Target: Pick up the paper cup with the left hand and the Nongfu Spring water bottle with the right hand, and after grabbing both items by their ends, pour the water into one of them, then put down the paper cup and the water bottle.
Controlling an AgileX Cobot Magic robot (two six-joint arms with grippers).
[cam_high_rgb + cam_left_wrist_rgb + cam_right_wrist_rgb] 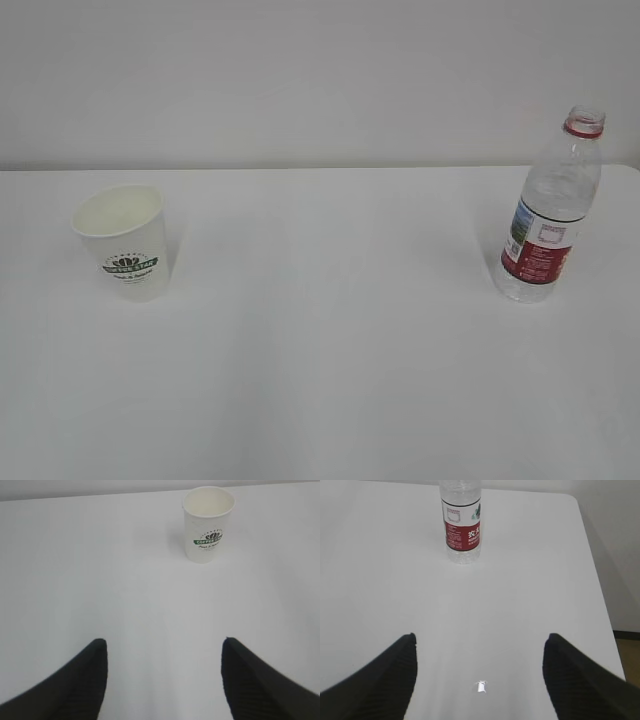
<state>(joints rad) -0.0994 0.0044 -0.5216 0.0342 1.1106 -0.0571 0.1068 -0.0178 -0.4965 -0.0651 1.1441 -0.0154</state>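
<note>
A plain white counter [330, 340] stood against a pale wall. The paper cup [125, 240] sat upright at the left, its green logo reading "COFFEE" on a banner. The Nongfu Spring water bottle [548, 215] stood upright and uncapped at the far right, with a red-and-white label bearing Chinese characters. The left tool [164, 680] and right tool [479, 680] each gaped wide and empty, well short of cup and bottle.
</note>
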